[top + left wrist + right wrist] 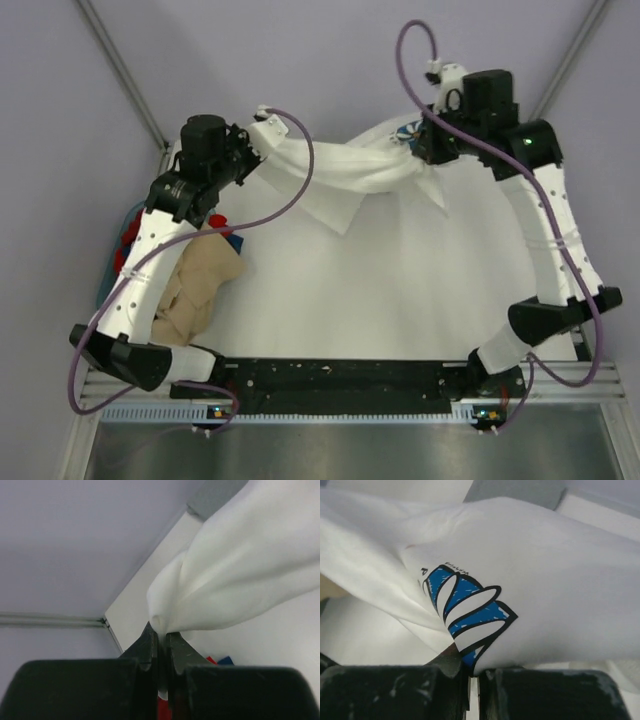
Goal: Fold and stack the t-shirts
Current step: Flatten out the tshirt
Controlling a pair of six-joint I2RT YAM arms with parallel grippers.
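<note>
The white t-shirt (350, 170) is stretched along the far edge of the surface (400, 310), sagging in the middle, with a flap trailing toward the centre. The left end effector (159, 636) is clenched on its plain end, and the right end effector (472, 670) on the fold bearing the blue daisy print (465, 610). Crumpled tan cloth (195, 285) lies near the near left corner.

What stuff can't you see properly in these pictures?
1. The daisy print on the white t-shirt: in the right wrist view it is creased, and its lettering is too small to read.
2. The tan cloth: in the top view the left arm crosses it, so its shape is unclear.
3. The red and blue thing: in the top view it is mostly hidden behind the left arm.
</note>
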